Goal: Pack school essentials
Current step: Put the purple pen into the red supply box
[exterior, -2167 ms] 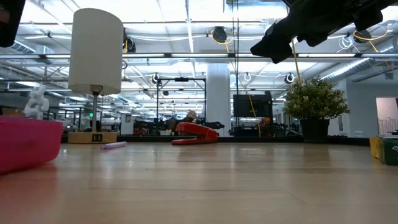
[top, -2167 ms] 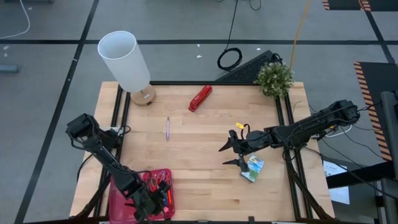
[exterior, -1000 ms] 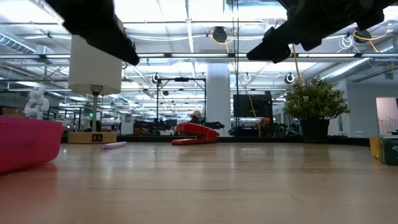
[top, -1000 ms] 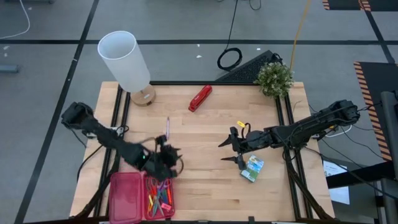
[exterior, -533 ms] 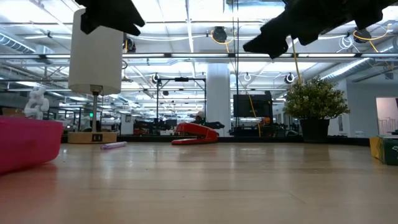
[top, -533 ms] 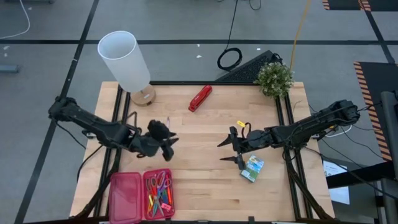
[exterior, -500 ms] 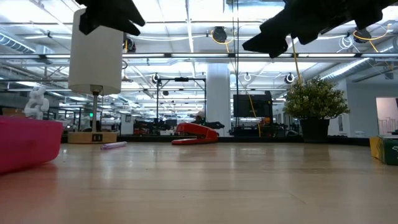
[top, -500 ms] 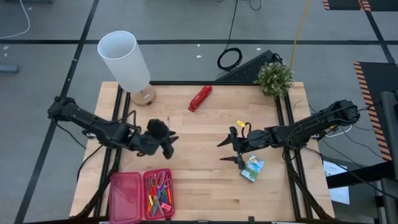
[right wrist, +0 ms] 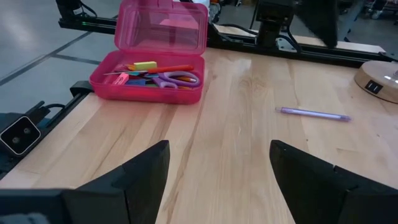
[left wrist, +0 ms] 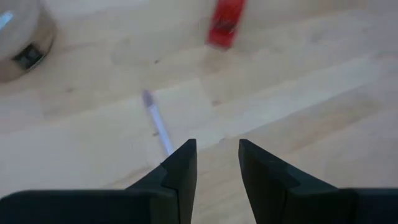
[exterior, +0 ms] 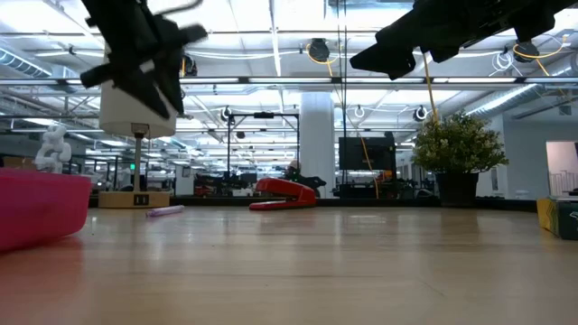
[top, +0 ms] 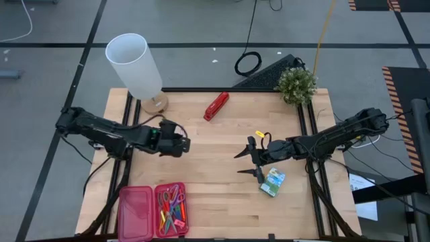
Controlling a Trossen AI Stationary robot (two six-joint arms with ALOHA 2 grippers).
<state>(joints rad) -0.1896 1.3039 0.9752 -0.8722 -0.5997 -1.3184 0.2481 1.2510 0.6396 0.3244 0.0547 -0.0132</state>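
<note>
- Now the left gripper hangs above the purple pen, fingers narrowly parted and empty, the pen lying just ahead of its tips, likely lined up for a pick.
- Right gripper waits, fingers wide, beside the crayon box.
- Pink case lies open, already holding scissors.

Low across the wooden table: pink case at left edge; purple pen flat nr the lamp base; red stapler mid-table, farther back; potted plant to the right. Green-yellow box cut off at right edge. Two dark arms hang overhead, both clear of the tabletop.
</note>
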